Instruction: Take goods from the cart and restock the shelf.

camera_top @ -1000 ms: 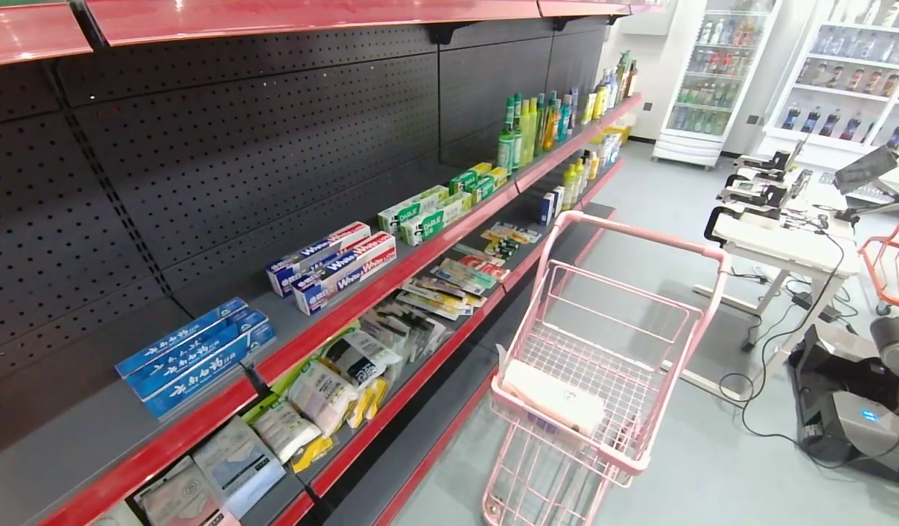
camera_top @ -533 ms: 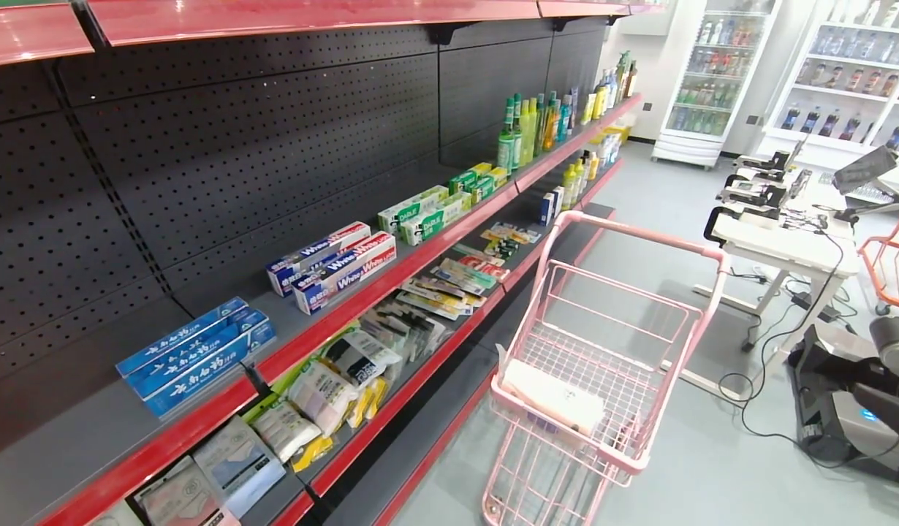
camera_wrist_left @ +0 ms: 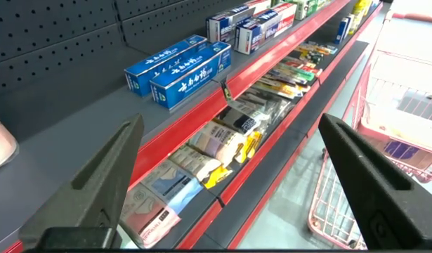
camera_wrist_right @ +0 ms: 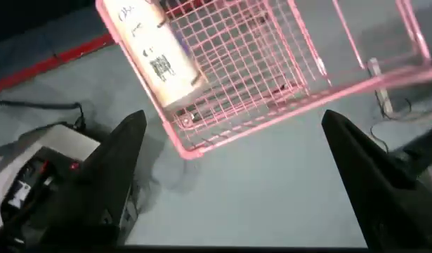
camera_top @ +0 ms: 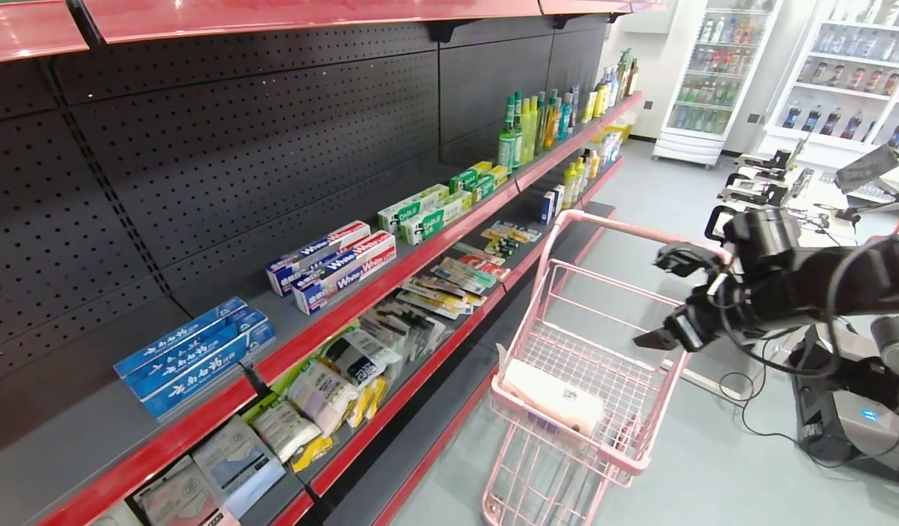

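Observation:
A pink wire cart (camera_top: 702,252) stands in the aisle beside the red-edged shelf (camera_top: 391,281). A white wrapped package (camera_top: 552,394) lies in the near end of its basket. My right gripper (camera_top: 669,299) hangs open beside the cart's right rim, nothing between its fingers. In the right wrist view it (camera_wrist_right: 237,183) is above the floor beside the cart (camera_wrist_right: 286,91) and the white package (camera_wrist_right: 149,53). My left gripper (camera_wrist_left: 230,190) is open and empty, facing the shelf (camera_wrist_left: 201,116) near the blue toothpaste boxes (camera_wrist_left: 177,67).
Toothpaste boxes (camera_top: 332,263) and bottles (camera_top: 526,128) line the middle shelf, with soft packs (camera_top: 325,394) on the shelf below. A white desk with equipment (camera_top: 778,241), floor cables (camera_top: 756,409) and an orange cart (camera_top: 888,270) stand to the right. Drink fridges (camera_top: 712,73) are at the back.
My right arm has come in from the right into the head view and now reaches to the cart's right rim. The cart and the package have not moved.

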